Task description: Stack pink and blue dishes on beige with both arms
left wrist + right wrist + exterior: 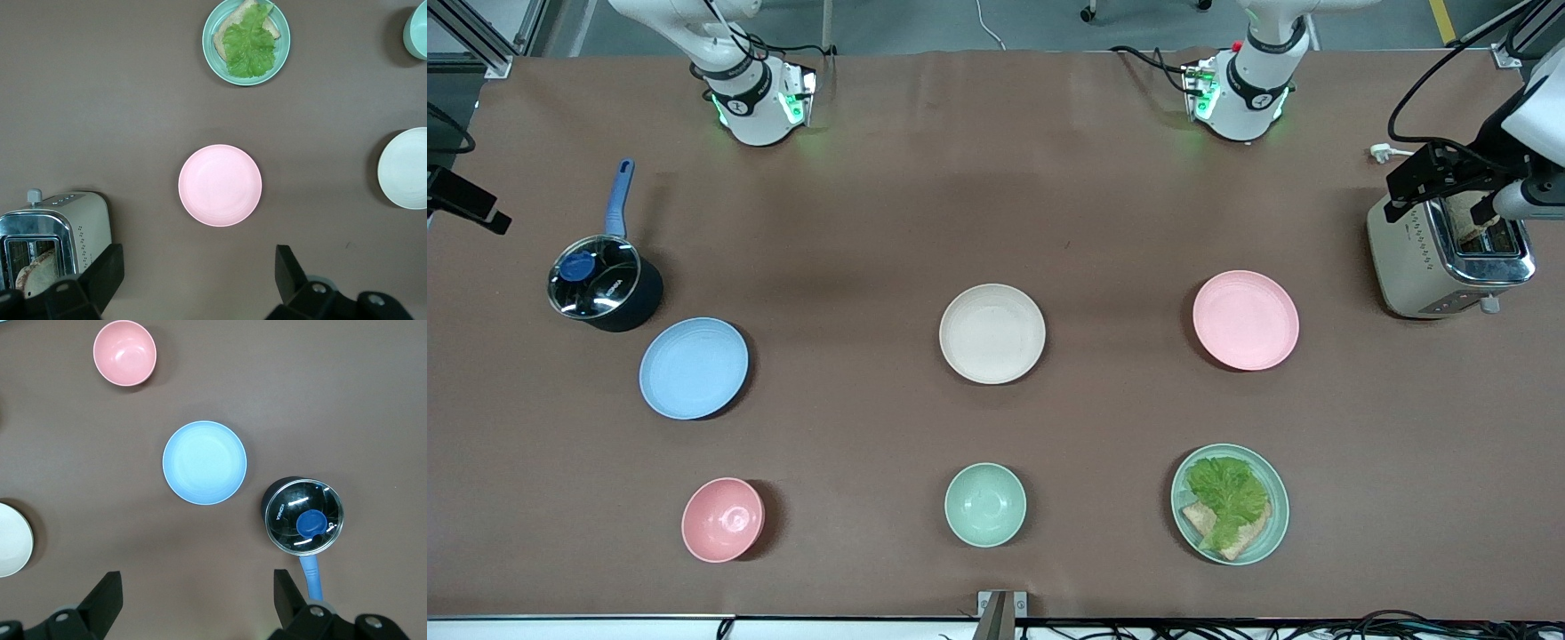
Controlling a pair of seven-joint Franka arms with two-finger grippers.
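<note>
Three round, shallow, matte plates of equal size, each flat on the brown table and empty. Beige plate (992,333) mid-table, cream-coloured, upright, nothing stacked on it. Pink plate (1246,319) toward the left arm's end, pale pink, well apart from the beige one and perhaps a touch farther from the front camera. Blue plate (694,367) toward the right arm's end, light blue, well apart from the beige and slightly nearer the front camera.

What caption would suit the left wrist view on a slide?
Left gripper, fingers open, hangs above the pink plate, with the toaster and lettuce plate nearby.
</note>
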